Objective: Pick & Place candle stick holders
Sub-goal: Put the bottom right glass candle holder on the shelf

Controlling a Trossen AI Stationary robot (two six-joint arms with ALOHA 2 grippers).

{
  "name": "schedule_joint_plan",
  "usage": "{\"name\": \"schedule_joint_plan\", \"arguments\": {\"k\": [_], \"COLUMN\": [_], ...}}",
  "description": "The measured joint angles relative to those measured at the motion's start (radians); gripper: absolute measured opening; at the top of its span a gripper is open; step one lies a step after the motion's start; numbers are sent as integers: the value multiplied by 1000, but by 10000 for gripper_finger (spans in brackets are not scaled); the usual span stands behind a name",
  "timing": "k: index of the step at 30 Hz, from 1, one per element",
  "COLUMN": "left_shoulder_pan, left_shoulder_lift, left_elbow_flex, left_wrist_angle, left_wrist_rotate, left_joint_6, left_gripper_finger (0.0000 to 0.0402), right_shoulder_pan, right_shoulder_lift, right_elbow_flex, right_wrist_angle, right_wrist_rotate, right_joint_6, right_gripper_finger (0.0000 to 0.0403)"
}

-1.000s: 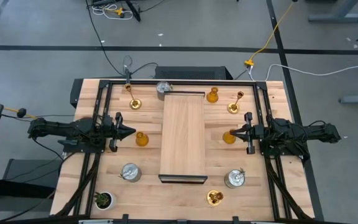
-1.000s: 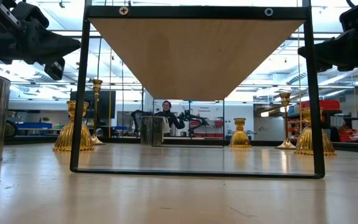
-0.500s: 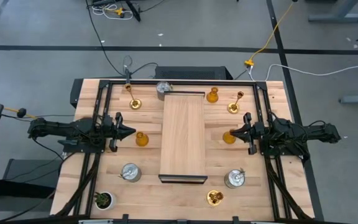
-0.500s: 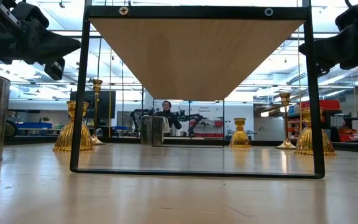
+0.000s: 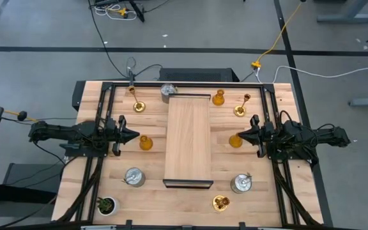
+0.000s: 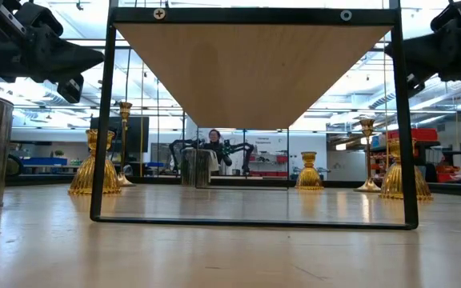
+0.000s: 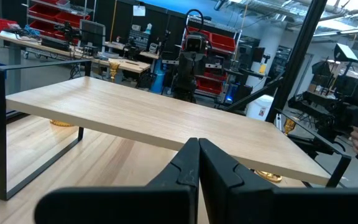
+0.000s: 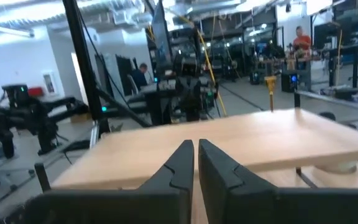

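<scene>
Several candle stick holders stand on the table around a wooden stand (image 5: pixel 188 137). Three are gold and thin-stemmed (image 5: pixel 137 106) (image 5: pixel 240 110) (image 5: pixel 220 203), three are amber bells (image 5: pixel 145 143) (image 5: pixel 218 98) (image 5: pixel 234 143), and three are squat silver ones (image 5: pixel 168 90) (image 5: pixel 133 177) (image 5: pixel 241 184). All rest on their bases. My left gripper (image 5: pixel 137 134) (image 7: pixel 197 152) is shut and level, high above the table, just left of an amber holder. My right gripper (image 5: pixel 236 136) (image 8: pixel 195 152) is shut and hovers above the right amber holder, pointing at the stand.
The stand's black frame legs (image 6: pixel 102 136) rise from the table, with its board overhead in the low view. A small potted plant (image 5: pixel 106 205) sits at the near left corner. Black rails (image 5: pixel 107 102) run along both sides. A person (image 6: pixel 214 148) sits far behind the table.
My right gripper has rolled about its own pointing line and tipped its nose a little upward. It has risen a little and stayed shut.
</scene>
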Motion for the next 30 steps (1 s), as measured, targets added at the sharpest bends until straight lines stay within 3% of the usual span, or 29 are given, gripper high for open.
{"name": "schedule_joint_plan", "arguments": {"k": [5,22,30], "left_shoulder_pan": [0,0,0], "left_shoulder_lift": [0,0,0], "left_elbow_flex": [0,0,0], "left_wrist_angle": [0,0,0], "left_wrist_rotate": [0,0,0], "left_joint_6": [0,0,0], "left_gripper_finger": [10,10,10], "right_shoulder_pan": [0,0,0], "right_shoulder_lift": [0,0,66], "right_elbow_flex": [3,215,328], "right_wrist_angle": [102,99,79], "right_wrist_rotate": [0,61,86], "right_joint_6": [55,77,78], "right_gripper_finger": [29,29,29]}}
